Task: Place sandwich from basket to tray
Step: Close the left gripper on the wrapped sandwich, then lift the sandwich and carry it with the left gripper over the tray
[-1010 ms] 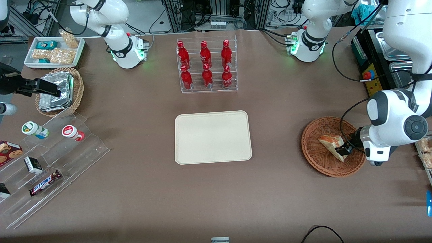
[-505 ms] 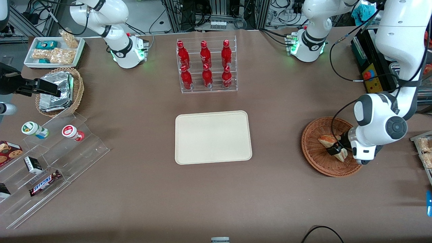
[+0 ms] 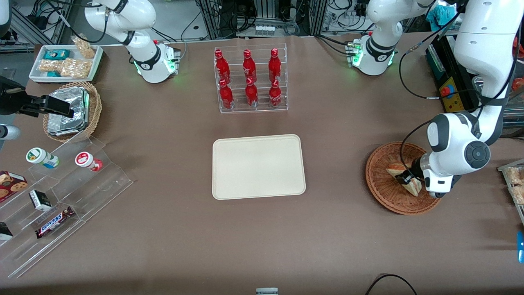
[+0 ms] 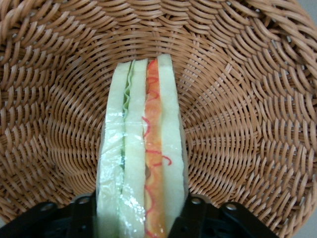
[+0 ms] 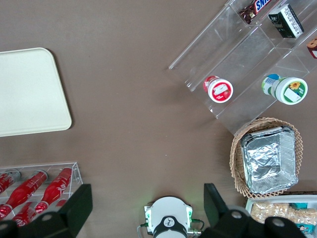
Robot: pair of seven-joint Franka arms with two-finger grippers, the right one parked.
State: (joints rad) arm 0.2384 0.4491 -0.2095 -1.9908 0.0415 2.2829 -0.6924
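The claw (image 3: 407, 179) sits down inside the basket (image 3: 382, 192), its two fingers (image 4: 81, 213) pressed against the outer bread faces of the sandwich (image 4: 142, 148), gripping it edge-up with the green and red-orange filling layers showing between them. The sandwich is within the basket, woven wall curving all around it. The tray (image 3: 258, 166) lies flat on the bench (image 3: 335, 237), well apart from the claw, toward the parked arm's end.
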